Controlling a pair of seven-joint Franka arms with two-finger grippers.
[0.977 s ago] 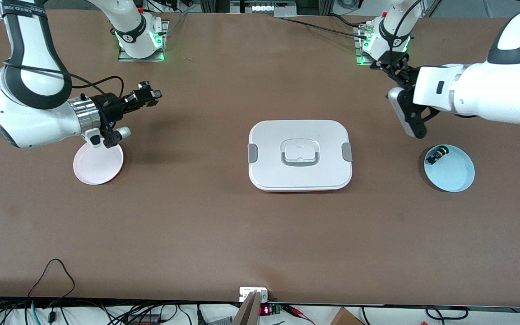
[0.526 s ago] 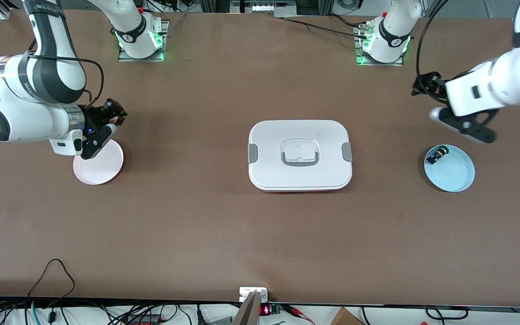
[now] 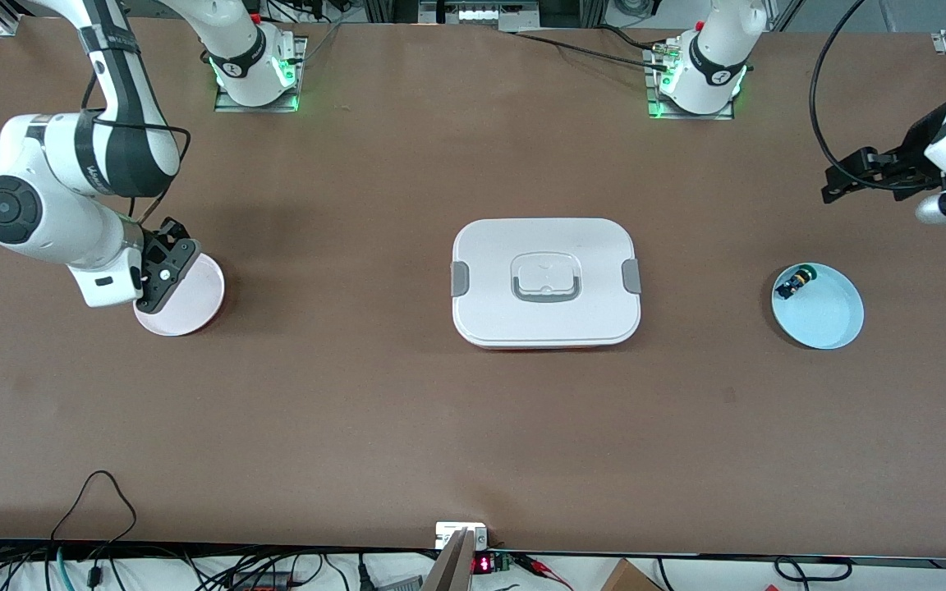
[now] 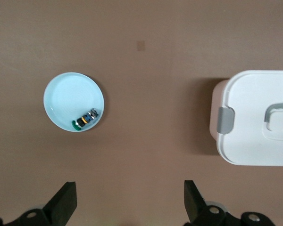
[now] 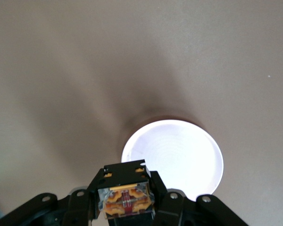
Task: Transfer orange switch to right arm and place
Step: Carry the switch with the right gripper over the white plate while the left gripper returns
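Note:
The orange switch [image 5: 126, 190] is held between the fingers of my right gripper [image 5: 126, 198], its tan and gold rear block facing the wrist camera. In the front view the right gripper [image 3: 163, 261] points down over the rim of a white plate [image 3: 191, 302] at the right arm's end of the table, and the switch is hidden by the hand. The plate [image 5: 184, 157] shows bare in the right wrist view. My left gripper [image 3: 849, 176] is open and empty, up over bare table near a light blue plate [image 3: 833, 322]; its fingers [image 4: 64, 203] stand wide apart.
A small black button with a green face [image 3: 795, 283] lies in the light blue plate, also seen in the left wrist view [image 4: 86, 118]. A white lidded box [image 3: 489, 316] with a handle sits mid-table. Cables hang along the table's front edge.
My right arm has swung down and back with the switch, from over bare table to over the white plate's rim. My left arm has drawn away toward its end of the table.

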